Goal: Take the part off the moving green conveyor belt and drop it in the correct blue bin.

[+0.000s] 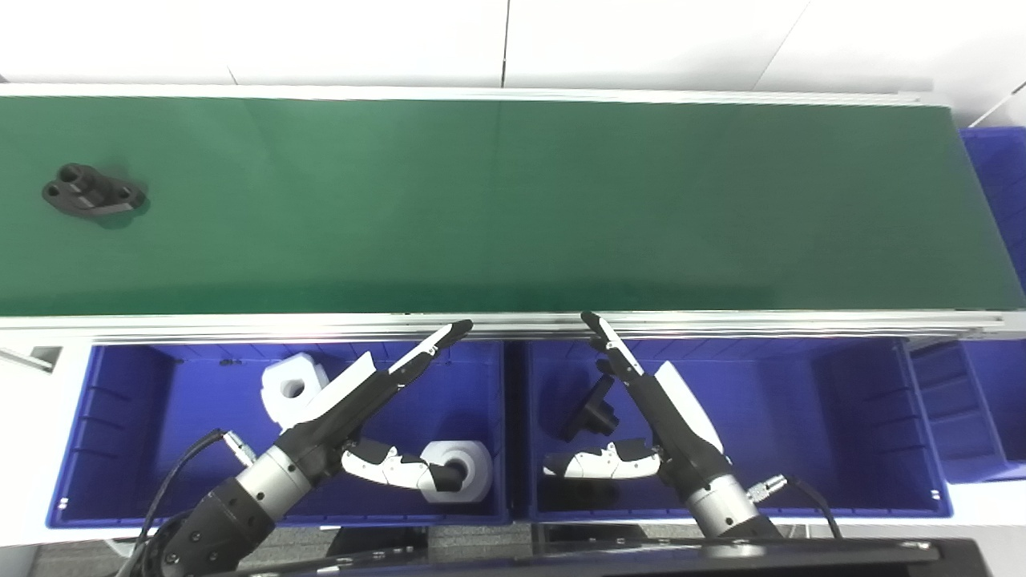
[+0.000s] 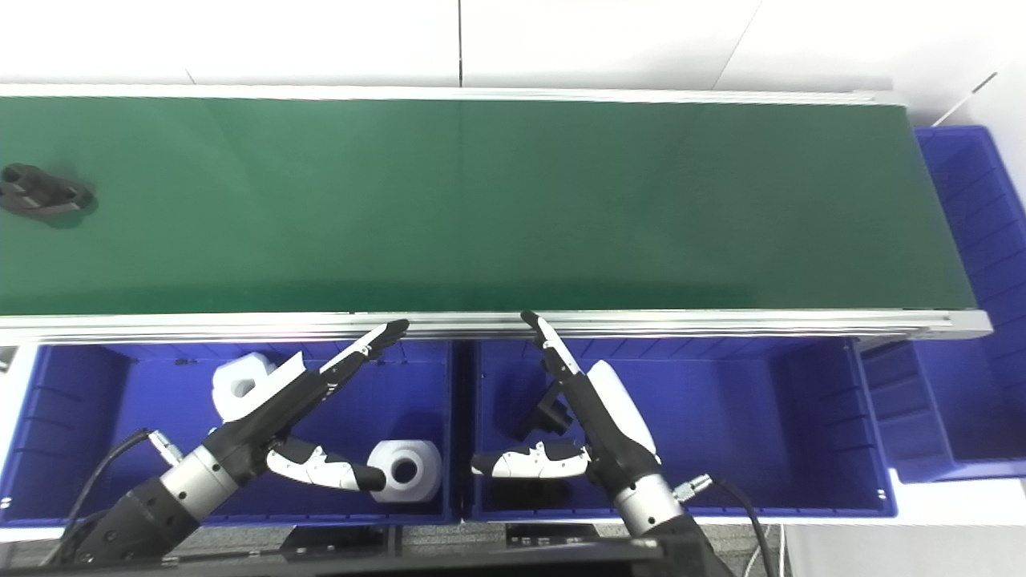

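Observation:
A black bracket-like part (image 1: 92, 193) with round holes lies on the green conveyor belt (image 1: 513, 200) at its far left. My left hand (image 1: 365, 413) hovers open over the left blue bin (image 1: 112, 433), fingers stretched toward the belt's near rail. Over the right blue bin (image 1: 842, 433) my right hand (image 1: 641, 421) is open too, fingers pointing up at the rail, thumb out to the left. Neither hand holds anything. Both are far from the part.
The left bin holds two white parts (image 1: 292, 389) (image 1: 461, 471). Two black parts lie in the right bin, partly hidden by my right hand. Another blue bin (image 1: 990, 176) stands past the belt's right end, and a smaller one (image 1: 958, 417) at the lower right.

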You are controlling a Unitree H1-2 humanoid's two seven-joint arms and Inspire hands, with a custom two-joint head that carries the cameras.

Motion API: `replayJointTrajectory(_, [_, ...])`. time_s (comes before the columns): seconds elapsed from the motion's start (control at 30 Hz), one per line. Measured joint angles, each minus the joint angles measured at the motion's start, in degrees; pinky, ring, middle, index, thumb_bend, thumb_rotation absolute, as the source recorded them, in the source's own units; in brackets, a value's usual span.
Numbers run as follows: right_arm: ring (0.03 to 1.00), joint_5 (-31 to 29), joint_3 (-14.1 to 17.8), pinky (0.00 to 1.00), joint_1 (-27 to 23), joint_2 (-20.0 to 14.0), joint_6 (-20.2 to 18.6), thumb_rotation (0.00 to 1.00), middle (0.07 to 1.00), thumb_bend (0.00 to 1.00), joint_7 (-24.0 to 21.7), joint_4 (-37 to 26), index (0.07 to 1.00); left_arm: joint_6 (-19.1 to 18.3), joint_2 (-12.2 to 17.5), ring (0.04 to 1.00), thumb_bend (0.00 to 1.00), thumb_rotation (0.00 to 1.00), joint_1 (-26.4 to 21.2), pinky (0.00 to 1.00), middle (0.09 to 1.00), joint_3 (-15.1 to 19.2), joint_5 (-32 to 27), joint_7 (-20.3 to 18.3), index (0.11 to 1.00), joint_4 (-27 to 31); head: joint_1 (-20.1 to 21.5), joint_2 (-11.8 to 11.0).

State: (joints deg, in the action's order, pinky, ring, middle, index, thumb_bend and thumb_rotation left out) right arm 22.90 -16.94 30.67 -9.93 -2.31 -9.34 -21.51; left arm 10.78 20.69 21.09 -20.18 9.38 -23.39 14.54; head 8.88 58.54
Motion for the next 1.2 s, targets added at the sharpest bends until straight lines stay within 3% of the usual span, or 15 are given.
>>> replayJointTrajectory(0.4, [0.957,-0.88,-0.02,0.89,-0.12,-0.17,0.0,0.41,0.99,0.95,0.01,0.5,1.0,0.0,-0.25,1.0,0.83,0.49,-0.04,0.99,1.0,-0.01,0.13,0.0,1.0,-0.04,-0.44,-0.79])
replayJointTrajectory(0.53, [0.961,-0.87,-0.04,0.88,-0.13,-0.31,0.0,0.41,0.992,0.95,0.19,1.27,1.0,0.05,-0.43,1.0,0.83,0.47,-0.14,0.99,1.0,-0.03,0.13,0.01,1.0,-0.77,-3.34,-2.02])
replayJointTrajectory(0.57, [0.968,-0.89,-0.04,0.89,-0.13,-0.39,0.02,0.4,0.997,0.94,0.23,1.32,1.0,0.15,-0.53,1.0,0.83,0.47,-0.15,0.99,1.0,-0.08,0.26,0.06,1.0,-1.14,-7.17,-3.41])
replayJointTrajectory(0.63, [0.978,-1.31,0.01,0.9,-0.11,-0.7,0.15,0.39,0.999,0.94,0.25,1.65,1.0,0.27,-0.91,1.0,0.83,0.46,-0.12,1.0,1.0,-0.33,1.38,0.31,1.0,-1.84,-7.21,-3.43])
replayJointTrajectory(0.67, [0.981,-1.7,0.14,0.91,-0.07,-1.01,0.36,0.38,1.0,0.94,0.25,2.02,1.0,0.48,-1.25,1.0,0.82,0.44,-0.1,1.0,1.0,-0.57,1.87,0.56,1.0,-2.04,-14.52,-6.73])
replayJointTrajectory(0.73, [0.978,-3.07,0.74,0.91,0.11,-2.06,2.14,0.39,1.0,0.93,0.3,3.68,1.0,0.96,-2.29,1.0,0.83,0.45,-0.06,0.98,1.0,-1.31,2.62,0.84,1.0,-2.92,-18.18,-9.04])
replayJointTrajectory(0.77, [0.971,-3.53,1.01,0.9,0.22,-2.7,2.82,0.4,0.998,0.94,0.34,4.43,1.0,1.08,-2.85,1.0,0.84,0.47,-0.05,0.97,1.0,-1.63,3.01,0.99,1.0,-3.48,-18.19,-9.05])
replayJointTrajectory(0.87, [0.964,-4.65,2.03,0.9,0.73,-4.66,6.75,0.38,0.992,0.93,1.11,7.39,1.0,2.37,-4.42,1.0,0.83,0.46,0.37,0.92,1.0,-3.27,4.83,2.06,1.0,-5.0,-23.71,-13.43])
replayJointTrajectory(0.93, [0.964,-5.74,2.53,0.91,0.9,-5.41,8.7,0.38,0.99,0.94,1.25,8.7,1.0,3.43,-5.2,1.0,0.82,0.46,0.55,0.91,1.0,-3.87,6.12,2.64,1.0,-6.47,-24.35,-13.89])
replayJointTrajectory(0.97, [0.964,-6.31,2.75,0.91,0.89,-5.53,9.96,0.38,0.989,0.94,1.38,9.71,1.0,4.11,-5.52,1.0,0.82,0.46,0.58,0.91,1.0,-4.01,6.51,3.18,1.0,-7.38,-25.56,-15.45])
replayJointTrajectory(1.03, [0.961,-6.69,2.94,0.9,0.86,-5.55,11.81,0.38,0.987,0.94,1.45,11.32,1.0,4.94,-5.9,1.0,0.83,0.47,0.58,0.89,1.0,-4.28,7.74,4.08,1.0,-8.41,-26.19,-16.51])
replayJointTrajectory(1.2, [0.958,-6.62,3.55,0.88,0.84,-5.64,12.64,0.41,0.986,0.96,1.51,13.6,1.0,6.9,-7.0,1.0,0.83,0.47,0.56,0.89,1.0,-5.06,8.92,5.13,1.0,-10.46,-26.02,-18.02])
